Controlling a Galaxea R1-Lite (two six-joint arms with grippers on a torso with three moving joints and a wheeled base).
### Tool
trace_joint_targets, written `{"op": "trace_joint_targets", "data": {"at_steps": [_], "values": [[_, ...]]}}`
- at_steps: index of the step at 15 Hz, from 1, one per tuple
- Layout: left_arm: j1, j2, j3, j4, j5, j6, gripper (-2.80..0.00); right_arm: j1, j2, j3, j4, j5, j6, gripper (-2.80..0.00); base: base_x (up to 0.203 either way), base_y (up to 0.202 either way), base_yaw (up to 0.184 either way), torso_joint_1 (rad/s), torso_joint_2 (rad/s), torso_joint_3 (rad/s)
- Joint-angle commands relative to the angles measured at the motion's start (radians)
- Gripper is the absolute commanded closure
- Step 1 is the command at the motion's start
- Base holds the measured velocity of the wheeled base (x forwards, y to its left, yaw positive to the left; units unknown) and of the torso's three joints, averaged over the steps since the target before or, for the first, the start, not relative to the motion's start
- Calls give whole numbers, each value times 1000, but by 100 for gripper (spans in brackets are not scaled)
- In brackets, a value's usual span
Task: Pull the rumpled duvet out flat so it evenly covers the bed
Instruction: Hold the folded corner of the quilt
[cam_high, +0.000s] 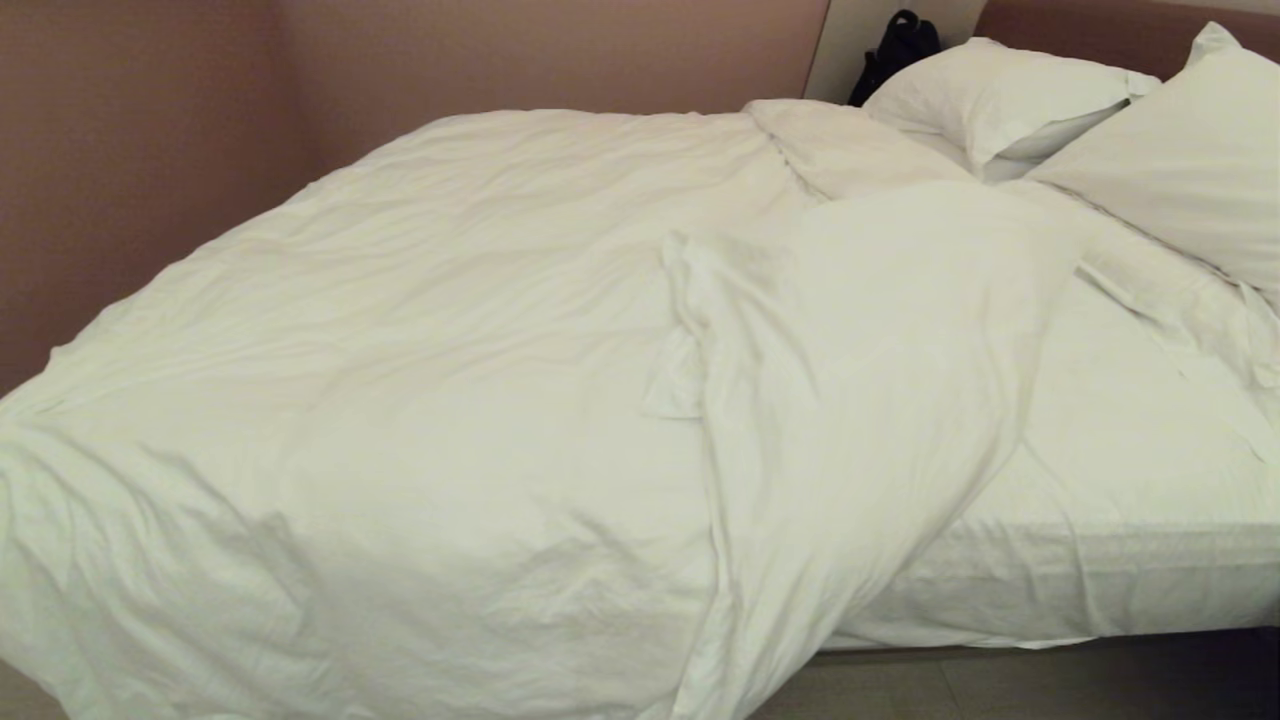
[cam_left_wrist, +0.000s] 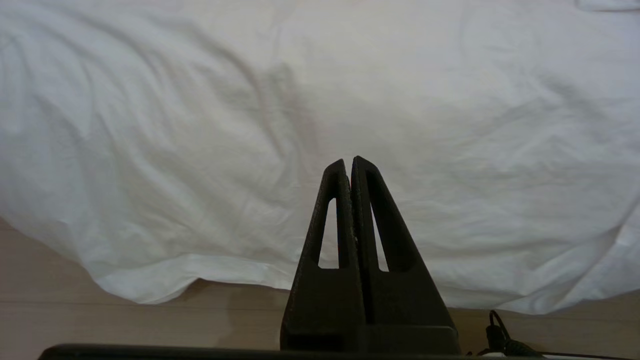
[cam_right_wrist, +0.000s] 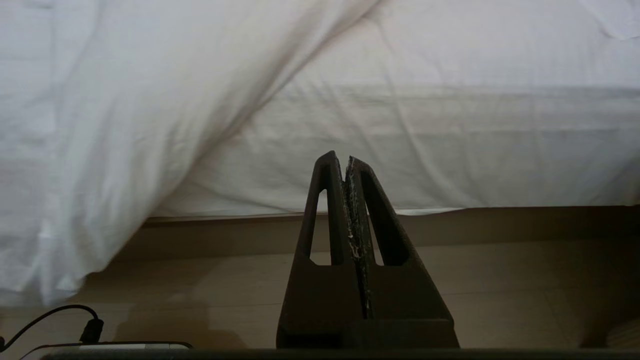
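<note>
The duvet lies bunched over the bed's left part — 2 grippers, left and right, hang low beside it, fingers together, empty.

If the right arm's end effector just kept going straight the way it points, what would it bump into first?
Probably the bare sheeted side of the bed, just beside the overhanging duvet. The shut right end effector points there, though depth is unclear.

Mauve wall, pale wooden floor
</note>
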Motion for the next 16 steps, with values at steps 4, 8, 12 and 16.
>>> {"op": "trace_joint_targets", "data": {"at_steps": [4, 8, 12, 16], "values": [[0, 0, 0, -1, 0, -1, 0, 0, 1, 0, 1, -1, 0, 0, 0, -195, 1, 3, 2, 2], [0, 0, 0, -1, 0, -4, 0, 0, 1, 0, -1, 0, 0, 0, 0, -193, -1, 1, 2, 2], [0, 0, 0, -1, 0, -5, 0, 0, 1, 0, 0, -1, 0, 0, 0, -181, -1, 3, 2, 1], [0, 0, 0, 0, 0, -4, 0, 0, 1, 0, 1, -1, 0, 0, 0, -22, 1, 0, 1, 2]]}}
